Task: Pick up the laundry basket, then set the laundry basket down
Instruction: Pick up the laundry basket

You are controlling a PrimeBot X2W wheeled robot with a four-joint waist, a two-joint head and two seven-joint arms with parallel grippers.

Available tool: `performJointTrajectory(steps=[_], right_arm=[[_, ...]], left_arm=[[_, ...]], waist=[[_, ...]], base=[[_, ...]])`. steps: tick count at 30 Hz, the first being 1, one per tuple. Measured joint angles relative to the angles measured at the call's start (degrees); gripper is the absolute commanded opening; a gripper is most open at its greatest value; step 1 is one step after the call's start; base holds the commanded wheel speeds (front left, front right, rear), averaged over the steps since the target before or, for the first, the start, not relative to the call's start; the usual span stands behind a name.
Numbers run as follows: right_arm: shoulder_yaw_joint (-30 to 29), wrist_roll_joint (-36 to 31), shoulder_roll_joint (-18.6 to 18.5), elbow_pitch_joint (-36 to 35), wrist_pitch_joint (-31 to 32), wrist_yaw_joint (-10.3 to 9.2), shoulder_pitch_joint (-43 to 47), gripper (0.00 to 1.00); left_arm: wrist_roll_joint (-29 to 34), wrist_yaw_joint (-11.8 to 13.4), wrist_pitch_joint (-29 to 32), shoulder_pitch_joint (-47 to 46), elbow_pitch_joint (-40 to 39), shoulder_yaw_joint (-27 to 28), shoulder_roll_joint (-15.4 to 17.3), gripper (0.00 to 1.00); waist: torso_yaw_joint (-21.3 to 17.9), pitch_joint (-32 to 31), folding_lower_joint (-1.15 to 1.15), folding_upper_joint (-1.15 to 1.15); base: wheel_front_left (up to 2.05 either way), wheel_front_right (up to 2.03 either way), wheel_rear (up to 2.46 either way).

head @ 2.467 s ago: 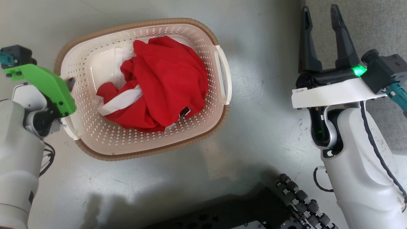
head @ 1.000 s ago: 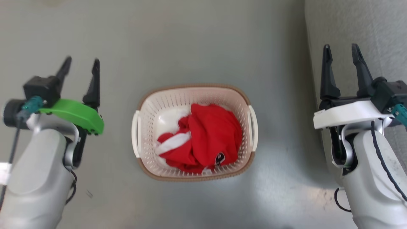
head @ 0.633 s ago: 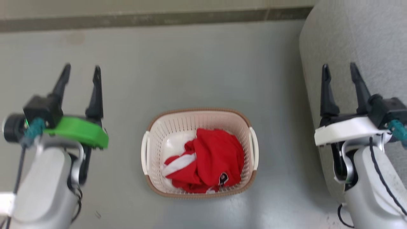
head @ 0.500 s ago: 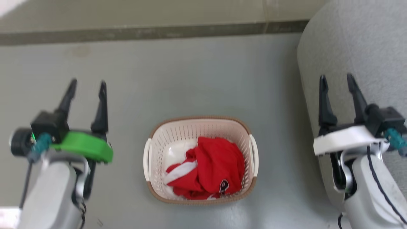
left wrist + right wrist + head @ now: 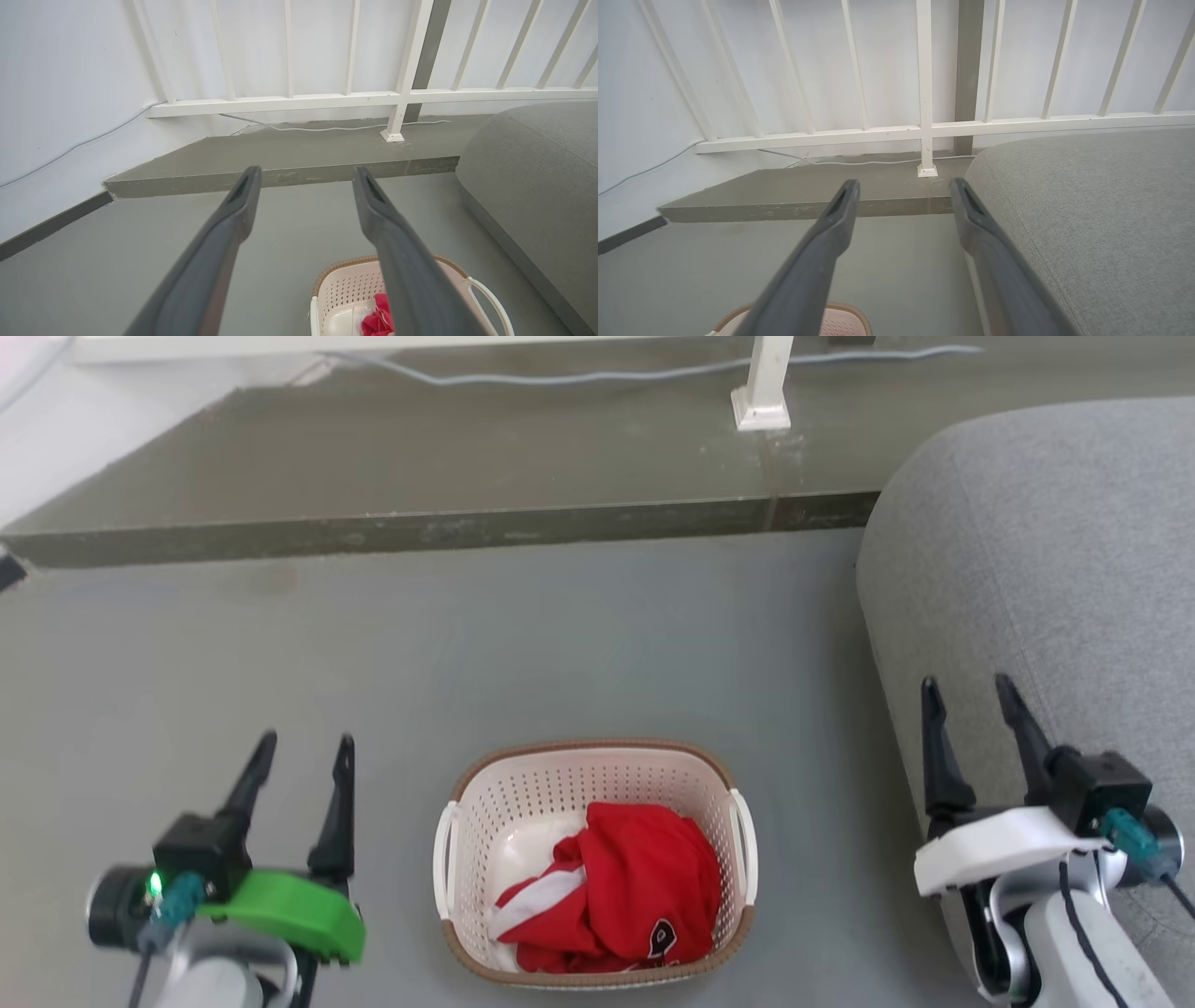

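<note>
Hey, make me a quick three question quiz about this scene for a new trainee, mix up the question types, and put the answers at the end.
1. Short answer: what does the laundry basket stand on?
2. Multiple choice: what lies in the basket? A) a red and white cloth B) folded blue towels C) nothing
3. True or false: the left gripper is shut on a basket handle.
Key: 1) the grey floor. 2) A. 3) False; it is open and apart from the basket.
</note>
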Motion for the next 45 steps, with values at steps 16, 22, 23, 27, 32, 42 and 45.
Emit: performJointTrajectory(steps=[16, 22, 23, 27, 32, 42, 45], right_arm=[[1.2, 0.0, 0.2, -0.6, 0.5, -0.07, 5.1, 1.0], [1.2, 0.0, 0.2, -1.4, 0.6, -0.4, 5.3, 1.0], [1.2, 0.0, 0.2, -1.5, 0.6, -0.56, 5.4, 1.0], [1.2, 0.0, 0.2, -2.1, 0.8, -0.57, 5.5, 1.0], [1.1, 0.0, 0.2, -2.5, 0.8, -0.58, 6.3, 1.0], [1.0, 0.0, 0.2, -2.8, 1.6, -0.62, 6.7, 1.0], [1.0, 0.0, 0.2, -3.5, 1.9, -0.62, 7.2, 1.0]], left_arm=[[0.1, 0.7, 0.1, 8.0, -4.0, 0.6, -0.5, 1.0], [0.5, 1.0, 0.4, 9.2, -5.5, 1.5, -0.5, 1.0], [0.5, 1.0, 0.6, 9.5, -5.6, 1.6, -0.5, 1.0], [0.5, 1.1, 1.1, 10.4, -6.3, 1.8, -0.6, 1.0], [0.5, 1.1, 1.2, 11.0, -6.9, 1.9, -0.7, 1.0], [2.3, 1.1, 1.6, 11.4, -7.9, 2.7, -0.9, 1.0], [2.5, 1.3, 2.1, 12.0, -9.1, 3.0, -0.9, 1.0]], waist=[[-0.2, -3.3, 0.0, 0.0], [-0.4, -3.4, 0.0, 0.0], [-0.4, -3.4, 0.0, 0.0], [-0.5, -3.4, 0.0, 0.0], [-0.5, -3.4, 0.0, 0.0], [-0.5, -3.5, 0.0, 0.0], [-0.6, -3.0, 0.0, 0.0]], base=[[0.0, 0.0, 0.0], [0.0, 0.0, 0.0], [0.0, 0.0, 0.0], [0.0, 0.0, 0.0], [0.0, 0.0, 0.0], [0.0, 0.0, 0.0], [0.0, 0.0, 0.0]])
